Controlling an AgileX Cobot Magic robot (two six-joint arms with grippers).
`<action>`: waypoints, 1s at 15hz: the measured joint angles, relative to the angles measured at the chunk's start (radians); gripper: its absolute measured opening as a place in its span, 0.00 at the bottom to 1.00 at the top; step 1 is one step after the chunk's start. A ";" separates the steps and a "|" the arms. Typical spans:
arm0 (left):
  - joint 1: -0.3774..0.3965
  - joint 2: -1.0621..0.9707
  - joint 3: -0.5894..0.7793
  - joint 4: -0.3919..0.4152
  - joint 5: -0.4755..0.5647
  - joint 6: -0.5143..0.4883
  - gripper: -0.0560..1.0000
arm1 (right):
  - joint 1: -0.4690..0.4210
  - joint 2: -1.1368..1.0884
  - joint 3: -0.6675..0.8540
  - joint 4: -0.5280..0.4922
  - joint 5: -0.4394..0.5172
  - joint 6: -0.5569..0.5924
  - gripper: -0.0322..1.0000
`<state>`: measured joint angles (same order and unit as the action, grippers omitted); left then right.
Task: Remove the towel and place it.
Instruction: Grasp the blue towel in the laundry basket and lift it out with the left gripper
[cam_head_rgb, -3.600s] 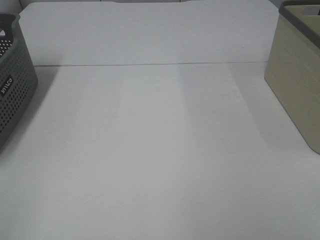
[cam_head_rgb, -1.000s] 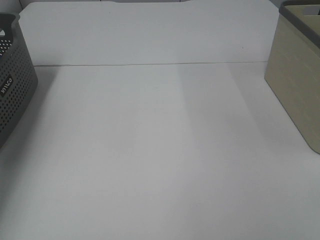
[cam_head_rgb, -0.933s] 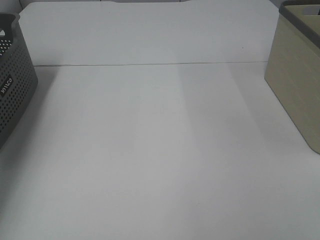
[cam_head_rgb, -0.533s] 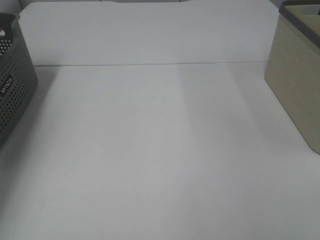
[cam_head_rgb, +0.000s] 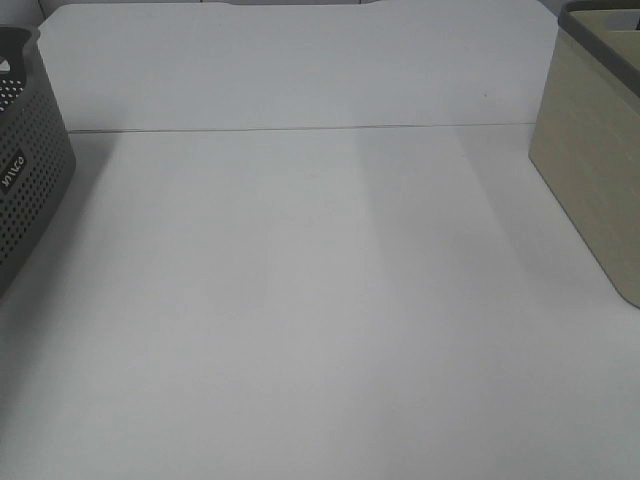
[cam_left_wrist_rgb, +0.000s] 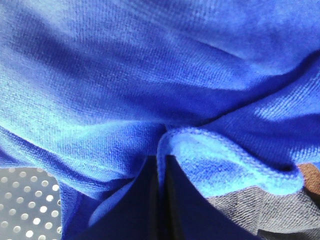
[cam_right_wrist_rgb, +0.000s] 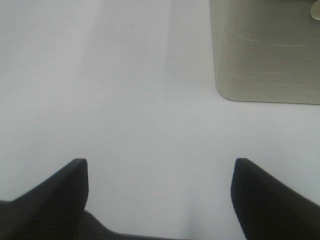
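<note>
The royal-blue towel (cam_left_wrist_rgb: 150, 75) fills nearly the whole left wrist view, lying rumpled in folds. My left gripper (cam_left_wrist_rgb: 161, 165) has its two dark fingers pressed together, with a hemmed fold of the towel pinched at their tips. Beside them a patch of the perforated grey basket (cam_left_wrist_rgb: 25, 200) shows under the cloth. My right gripper (cam_right_wrist_rgb: 160, 172) hangs open over bare white table (cam_right_wrist_rgb: 125, 90), with nothing between its fingers. Neither gripper nor the towel shows in the exterior high view.
A dark grey perforated basket (cam_head_rgb: 25, 170) stands at the table's left edge. A beige basket (cam_head_rgb: 595, 170) stands at the right edge and also shows ahead of my right gripper as the beige basket (cam_right_wrist_rgb: 265, 50). White table (cam_head_rgb: 320, 300) lies between them.
</note>
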<state>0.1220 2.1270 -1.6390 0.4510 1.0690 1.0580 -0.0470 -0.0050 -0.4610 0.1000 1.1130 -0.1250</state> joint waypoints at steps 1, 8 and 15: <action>0.000 0.000 0.000 0.000 0.003 -0.003 0.05 | 0.000 0.000 0.000 0.000 0.000 0.000 0.78; -0.005 -0.135 -0.151 -0.124 0.114 -0.154 0.05 | 0.000 0.000 0.000 0.000 0.000 0.000 0.78; -0.008 -0.438 -0.326 -0.343 0.142 -0.164 0.05 | 0.000 0.000 0.000 0.000 0.000 0.000 0.78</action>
<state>0.1140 1.6890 -1.9650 0.1080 1.2110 0.8940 -0.0470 -0.0050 -0.4610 0.1000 1.1130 -0.1250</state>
